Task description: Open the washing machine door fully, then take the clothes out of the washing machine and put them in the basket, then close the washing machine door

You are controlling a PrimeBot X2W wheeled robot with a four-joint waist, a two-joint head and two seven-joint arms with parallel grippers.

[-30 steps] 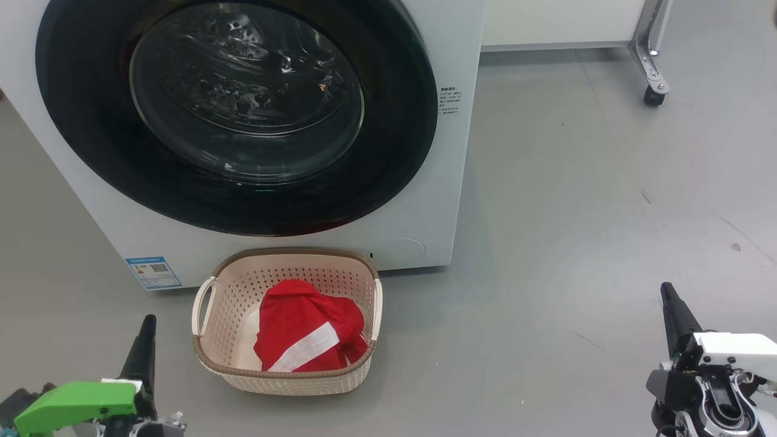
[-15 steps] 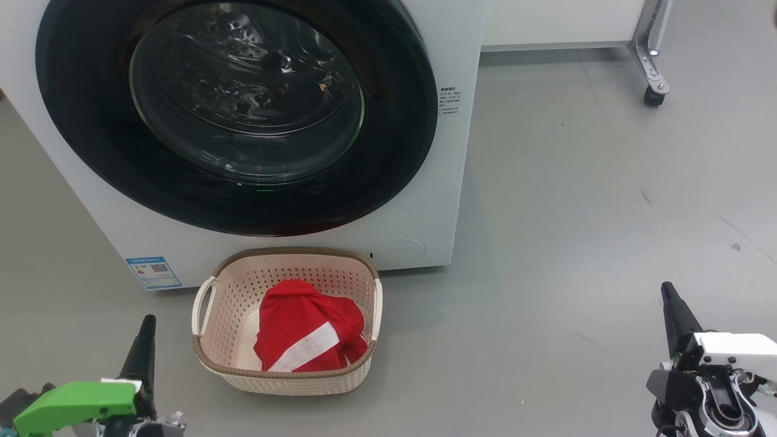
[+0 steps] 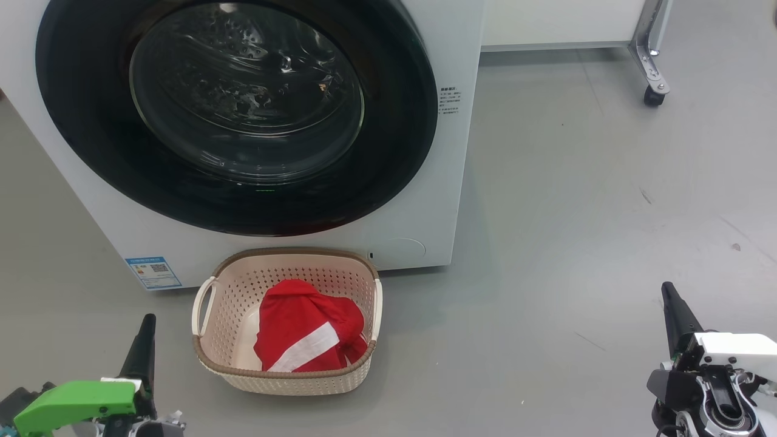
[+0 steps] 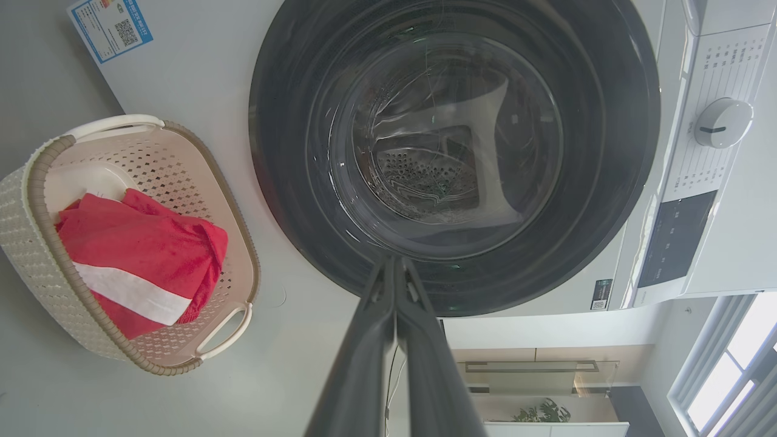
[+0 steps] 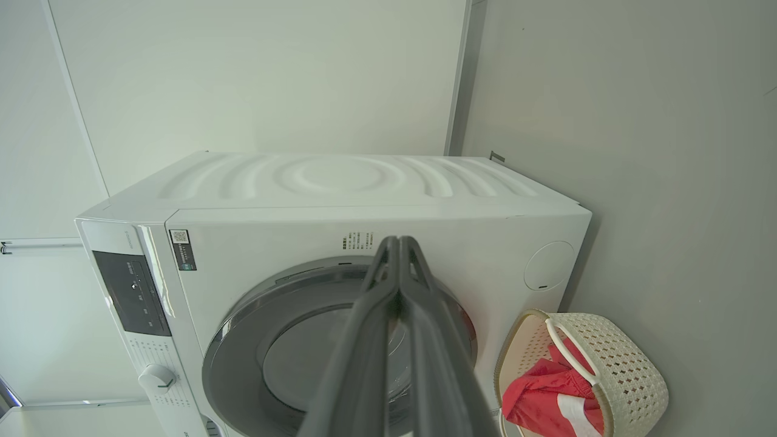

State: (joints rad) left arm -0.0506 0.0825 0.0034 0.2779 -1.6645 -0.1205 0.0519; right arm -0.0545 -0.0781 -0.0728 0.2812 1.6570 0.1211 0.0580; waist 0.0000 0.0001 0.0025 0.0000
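The grey floor point(image 3: 576, 212) is the biggest thing here. The big white washing machine point(image 3: 452, 54) stands on it, at 11 o'clock in the head view. Its round black washing machine door point(image 3: 243, 97) is shut, flat against the front of the machine. You can see the shiny drum through the glass. The basket point(image 3: 285, 251) sits on the floor at 6 o'clock from the door, just beside the bottom of the machine. The clothes point(image 3: 303, 334) lie inside the basket. They are red with a white stripe and are bunched toward its 3 o'clock side. The left gripper point(image 3: 148, 321) is at 9 o'clock from the basket, near it but not touching. Its two dark fingers are pressed together with nothing between them. The right gripper point(image 3: 668, 290) is at 3 o'clock from the basket, well apart from it. Its fingers are pressed together too and hold nothing. A small blue label point(image 3: 153, 272) is stuck on the machine at 10 o'clock from the basket.
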